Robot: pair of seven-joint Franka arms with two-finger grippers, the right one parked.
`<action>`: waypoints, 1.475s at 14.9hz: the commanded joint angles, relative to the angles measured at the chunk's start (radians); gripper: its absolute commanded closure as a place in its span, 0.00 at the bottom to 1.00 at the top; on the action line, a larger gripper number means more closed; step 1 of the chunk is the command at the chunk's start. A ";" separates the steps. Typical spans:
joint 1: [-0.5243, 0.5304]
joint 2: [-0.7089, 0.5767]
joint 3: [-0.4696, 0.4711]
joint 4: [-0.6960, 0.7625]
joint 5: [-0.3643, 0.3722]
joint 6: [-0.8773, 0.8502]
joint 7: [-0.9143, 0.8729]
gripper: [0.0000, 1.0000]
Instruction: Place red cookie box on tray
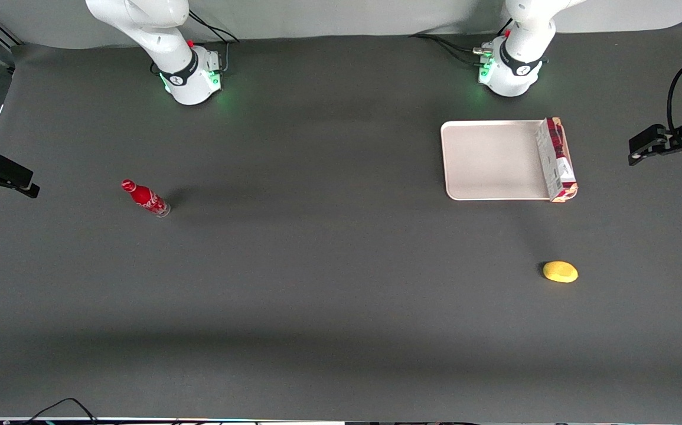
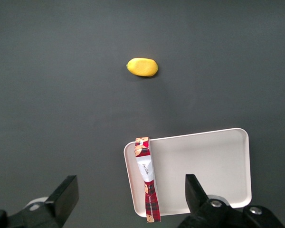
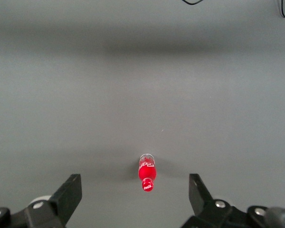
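The red cookie box (image 1: 556, 159) stands on its narrow side along the edge of the tray (image 1: 491, 159) that is toward the working arm's end of the table. In the left wrist view the red cookie box (image 2: 147, 185) is a thin dark red strip with a white patch, on the rim of the off-white tray (image 2: 204, 171). My left gripper (image 1: 642, 146) hangs high above the table, off to the side of the tray, apart from the box. The gripper (image 2: 130, 197) is open, its black fingers (image 2: 65, 194) spread wide, with nothing held.
A yellow lemon-like object (image 1: 560, 271) lies on the dark mat, nearer to the front camera than the tray. A small red soda bottle (image 1: 144, 198) stands toward the parked arm's end of the table. Both arm bases sit at the mat's edge farthest from the front camera.
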 commanded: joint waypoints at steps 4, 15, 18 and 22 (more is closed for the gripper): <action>-0.237 0.037 0.153 0.081 0.062 -0.064 -0.163 0.00; -0.297 0.195 0.140 0.204 0.066 -0.016 -0.251 0.00; -0.297 0.190 0.140 0.205 0.068 -0.036 -0.256 0.00; -0.299 0.187 0.137 0.205 0.059 -0.048 -0.312 0.00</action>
